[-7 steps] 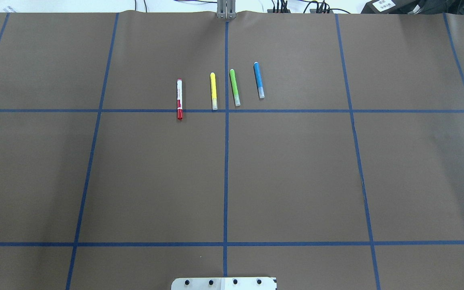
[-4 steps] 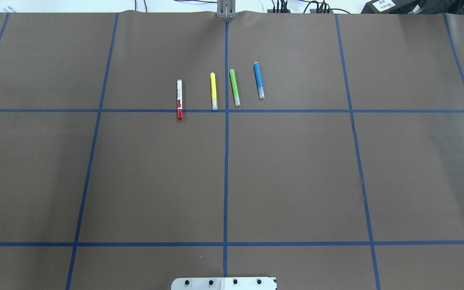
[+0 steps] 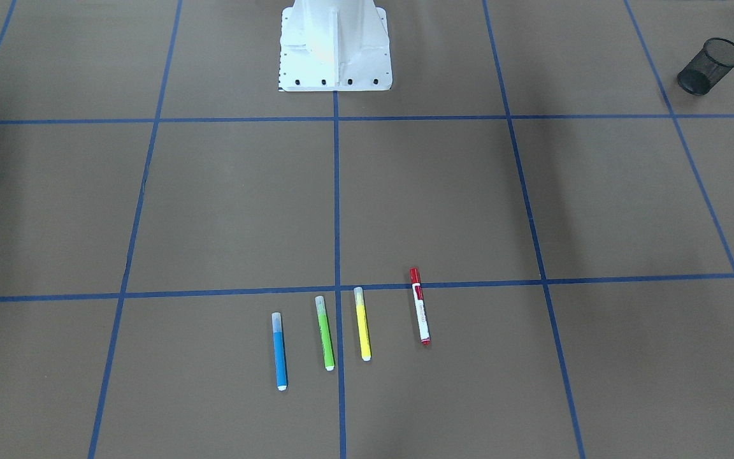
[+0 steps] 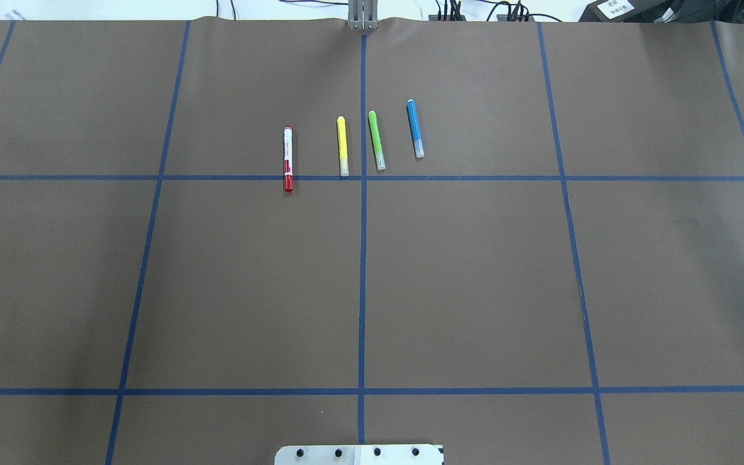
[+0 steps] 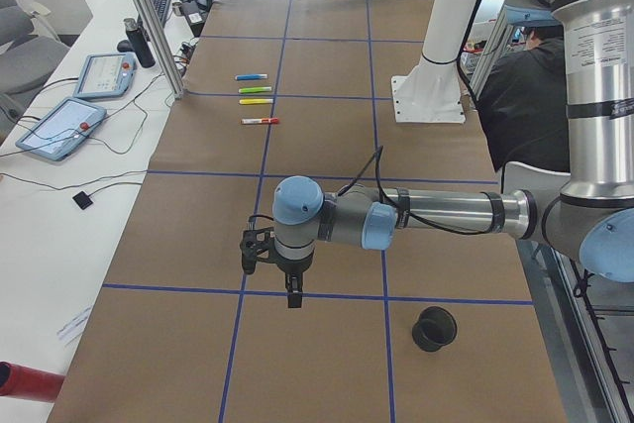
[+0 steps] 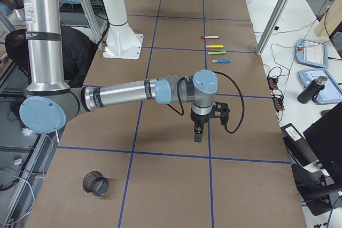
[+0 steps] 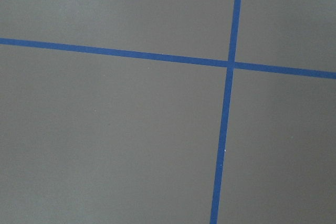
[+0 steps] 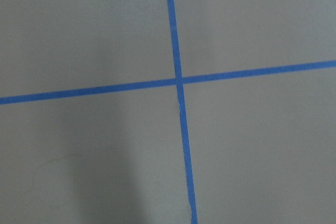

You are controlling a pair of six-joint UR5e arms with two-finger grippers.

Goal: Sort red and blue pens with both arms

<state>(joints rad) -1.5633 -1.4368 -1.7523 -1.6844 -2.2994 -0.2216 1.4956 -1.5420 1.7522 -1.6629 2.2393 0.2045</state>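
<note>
Not started: white-barrelled red-capped pen (image 4: 288, 159), blue-barrelled pen (image 4: 414, 128) lie untouched far off; left gripper (image 5: 293, 293), right gripper (image 6: 198, 132) hover, jaws impossible to tell; next, reach them.

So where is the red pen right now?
In the overhead view the red pen lies left of the middle, its red cap across a blue tape line, the yellow marker next on its right.

No writing can be read. The red-capped pen (image 4: 288, 159) carries dark print along its white barrel, too small to make out. A white label (image 4: 616, 6) on the black box (image 4: 637, 11) beyond the table's far right corner shows marks, but they are blurred. The tablet (image 5: 59, 129) screen by the table is also illegible.
</note>
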